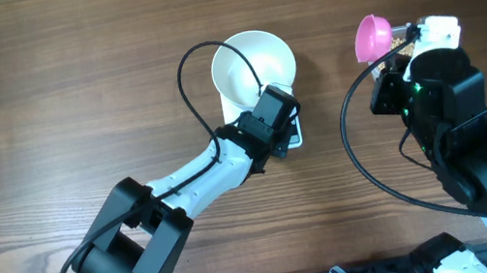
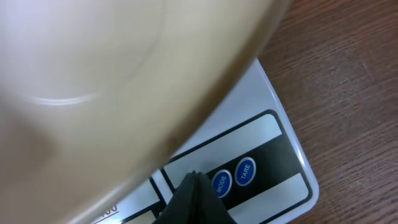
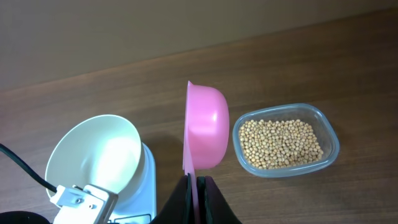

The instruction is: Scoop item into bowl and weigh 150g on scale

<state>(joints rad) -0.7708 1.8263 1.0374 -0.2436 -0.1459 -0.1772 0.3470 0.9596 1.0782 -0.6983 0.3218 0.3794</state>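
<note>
Scoop [image 3: 205, 127] on edge in right fingers [image 3: 177, 208], mouth toward bowl [image 3: 93, 155]

Round plain white bowl [image 1: 252, 66], empty, on a small white square digital scale [image 2: 273, 118]; small round tan-yellow beans [image 3: 281, 143] in a clear plastic tub [image 3: 331, 127]
The bowl stands upright and overhangs the scale, whose dark front panel with blue MODE and TARE buttons shows below its rim. The beans cover the tub's floor, apart from the bowl
</note>
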